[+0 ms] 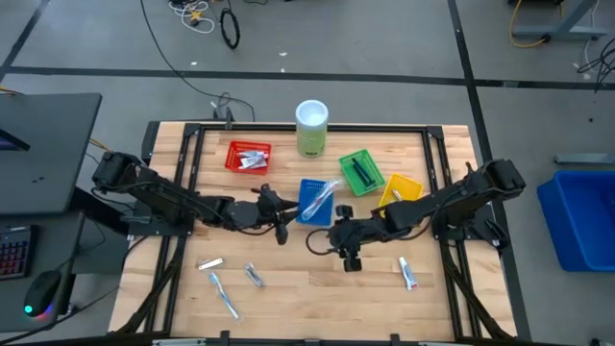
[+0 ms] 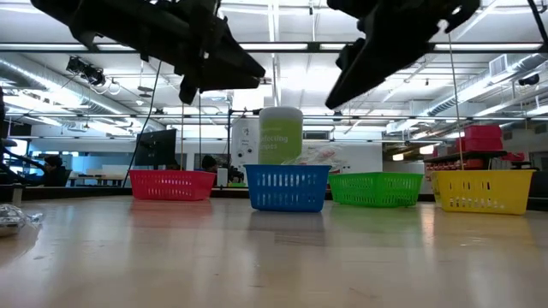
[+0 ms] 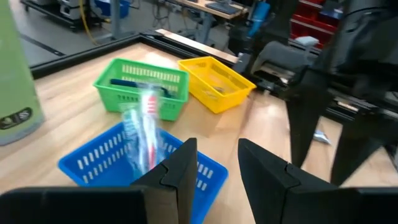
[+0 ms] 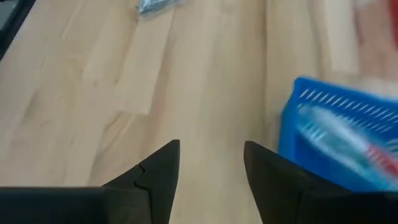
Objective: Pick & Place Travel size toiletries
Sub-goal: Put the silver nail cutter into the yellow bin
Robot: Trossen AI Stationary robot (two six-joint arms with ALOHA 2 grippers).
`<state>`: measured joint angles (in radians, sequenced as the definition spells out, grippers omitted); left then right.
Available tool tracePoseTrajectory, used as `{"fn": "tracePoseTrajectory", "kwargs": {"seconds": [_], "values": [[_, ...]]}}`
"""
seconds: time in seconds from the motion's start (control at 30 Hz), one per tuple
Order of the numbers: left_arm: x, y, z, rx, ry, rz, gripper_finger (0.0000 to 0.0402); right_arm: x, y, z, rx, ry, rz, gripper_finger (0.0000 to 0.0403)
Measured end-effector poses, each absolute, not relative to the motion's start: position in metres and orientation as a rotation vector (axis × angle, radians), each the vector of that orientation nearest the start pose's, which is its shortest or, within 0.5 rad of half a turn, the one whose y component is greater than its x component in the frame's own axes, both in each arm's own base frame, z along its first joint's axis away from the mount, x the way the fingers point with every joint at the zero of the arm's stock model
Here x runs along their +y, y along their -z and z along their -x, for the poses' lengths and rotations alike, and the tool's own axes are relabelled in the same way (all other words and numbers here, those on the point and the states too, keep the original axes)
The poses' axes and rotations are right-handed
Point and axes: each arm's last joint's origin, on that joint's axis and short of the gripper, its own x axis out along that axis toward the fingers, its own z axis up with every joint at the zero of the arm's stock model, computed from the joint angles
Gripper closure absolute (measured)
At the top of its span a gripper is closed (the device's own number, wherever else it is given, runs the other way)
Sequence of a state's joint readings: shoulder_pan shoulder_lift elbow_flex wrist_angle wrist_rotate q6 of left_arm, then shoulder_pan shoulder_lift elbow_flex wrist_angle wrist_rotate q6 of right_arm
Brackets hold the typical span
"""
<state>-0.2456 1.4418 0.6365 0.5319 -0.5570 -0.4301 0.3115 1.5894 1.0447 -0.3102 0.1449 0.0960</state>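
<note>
On the pale wooden table (image 1: 317, 288), four small plastic mesh baskets stand in a loose row toward the far side: a red mesh basket (image 1: 248, 157) on the left, a blue mesh basket (image 1: 316, 202) in the middle, then a green mesh basket (image 1: 361, 172) and a yellow mesh basket (image 1: 401, 189) on the right. A tall pale-green canister with a white lid (image 1: 311, 128) stands upright just behind them at the far edge. The left gripper (image 1: 279, 213) hangs above the table just left of the blue basket, its two dark fingers (image 3: 180, 174) parted by a narrow gap and holding nothing. The right gripper (image 1: 350, 252) hovers just on the near side of the blue basket, its fingers (image 4: 158, 174) spread wider, also empty. A clear-wrapped toothbrush with a red and white handle (image 3: 142, 134) lies tilted in the blue basket, one end poking over its rim. The red basket holds a few silvery sachets (image 1: 253, 160), and a dark razor (image 1: 360, 171) lies in the green one. More travel toiletries lie loose on the near part of the table: a silvery sachet (image 1: 210, 263), a small clear-wrapped item (image 1: 254, 276) and a pale blue toothbrush (image 1: 223, 296) at near left, and a white mini tube (image 1: 407, 273) at near right, well apart from both grippers.
</note>
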Motion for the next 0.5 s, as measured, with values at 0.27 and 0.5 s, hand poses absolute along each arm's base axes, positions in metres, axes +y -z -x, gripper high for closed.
{"fn": "tracePoseTrajectory", "kwargs": {"seconds": [0.27, 0.5], "values": [[-0.07, -0.205, -0.279, 0.191, -0.32, 0.275, 0.0276, 0.105, -0.208, -0.315, 0.677, -0.116, -0.028, 0.0222], [-0.075, -0.205, -0.278, 0.188, -0.326, 0.272, 0.0276, 0.105, -0.2, -0.314, 0.516, -0.126, -0.104, 0.0222]]}}
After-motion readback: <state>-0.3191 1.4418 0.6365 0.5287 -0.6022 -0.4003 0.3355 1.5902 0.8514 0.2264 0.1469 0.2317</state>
